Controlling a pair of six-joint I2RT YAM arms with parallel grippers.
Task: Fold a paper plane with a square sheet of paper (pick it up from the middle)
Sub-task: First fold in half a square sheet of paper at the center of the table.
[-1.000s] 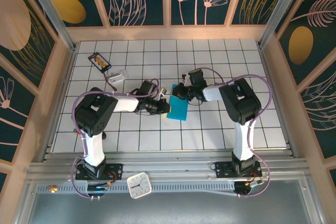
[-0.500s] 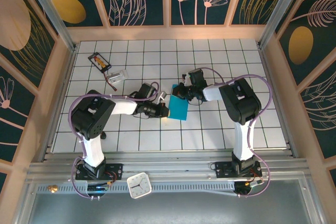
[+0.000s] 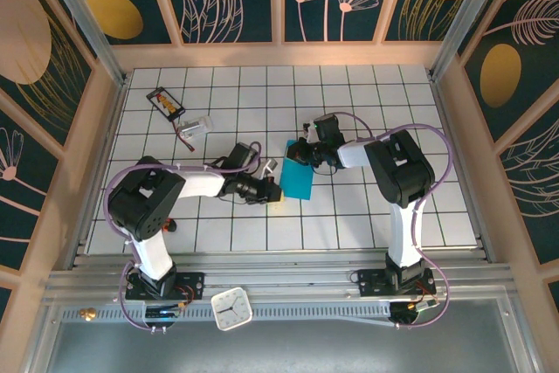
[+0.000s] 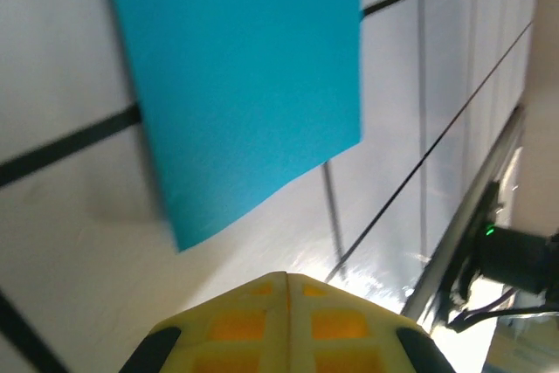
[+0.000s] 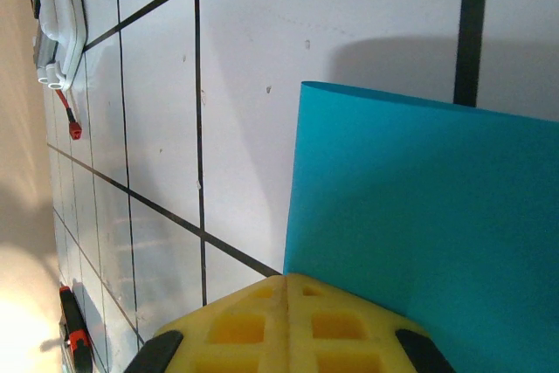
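— Teal-blue paper sheet (image 3: 299,183), thin, folded to an oblong: where did it lie?
— On the white tiled table (image 3: 367,207), one sheet between two arms. The left arm stretched low to the right, the left gripper (image 3: 274,185) closed on nothing, just beside the sheet. The right arm bent back leftward, the right gripper (image 3: 295,153) closed too, tips at the sheet's far corner.

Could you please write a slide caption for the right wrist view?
Shut right gripper poised at an edge of the teal-blue paper on the white tiled table.
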